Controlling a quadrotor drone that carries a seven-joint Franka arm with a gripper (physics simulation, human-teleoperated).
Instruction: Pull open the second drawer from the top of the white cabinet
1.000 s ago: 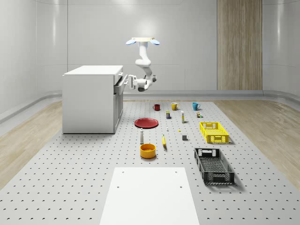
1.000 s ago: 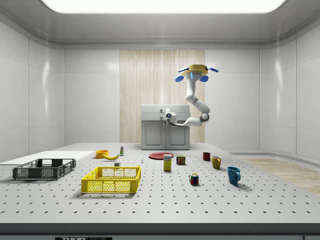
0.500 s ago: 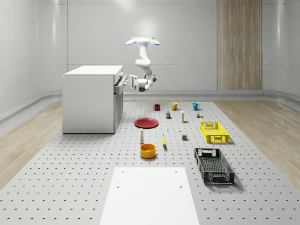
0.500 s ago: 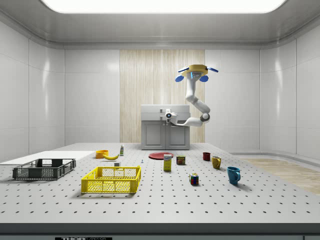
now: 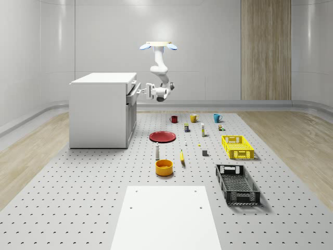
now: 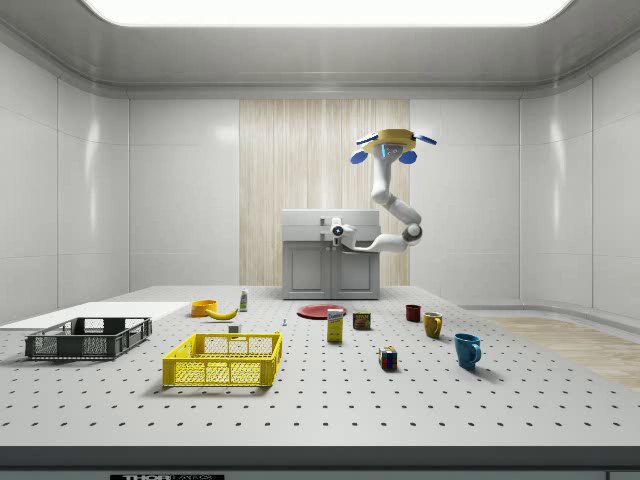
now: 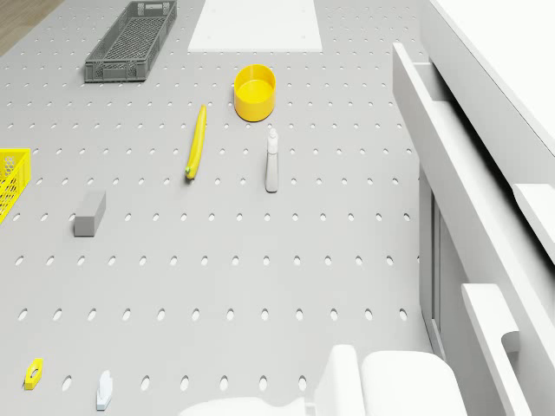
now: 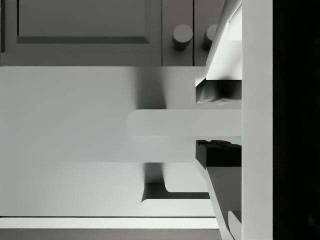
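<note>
Pale panelled walls all round, one wood-slat panel (image 5: pixel 266 49) on the back wall, light strip across the ceiling in the side view. Floor is wood at the edges, with a big grey perforated platform (image 5: pixel 78 198) in the middle and a plain white slab (image 5: pixel 166 216) at its near end.

White cabinet (image 5: pixel 101 109) stands on the platform at the whole-scene view's left. One drawer (image 5: pixel 132 91) near its top is pulled out partway, front proud of the cabinet face. Can't tell from here whether it's the second one down.

Drone (image 5: pixel 158 46) hovers in the air in front of the cabinet, above its top, over the platform. Arm hangs down and bends back toward the cabinet. Gripper (image 8: pixel 218 122) is at the drawer's bar handle (image 8: pixel 182 123), one finger each side of it with a gap between, so not clamped on the handle.

Scattered on the platform: red plate (image 5: pixel 162 136) just off the cabinet, orange bowl (image 5: pixel 164 167), banana (image 5: pixel 182 157), white bottle (image 5: pixel 157 151), yellow crate (image 5: pixel 237 146), black crate (image 5: pixel 237 183). Three mugs in a row further back: red mug (image 5: pixel 174 119), yellow mug (image 5: pixel 193 117), blue mug (image 5: pixel 217 117). All well apart from the cabinet.
</note>
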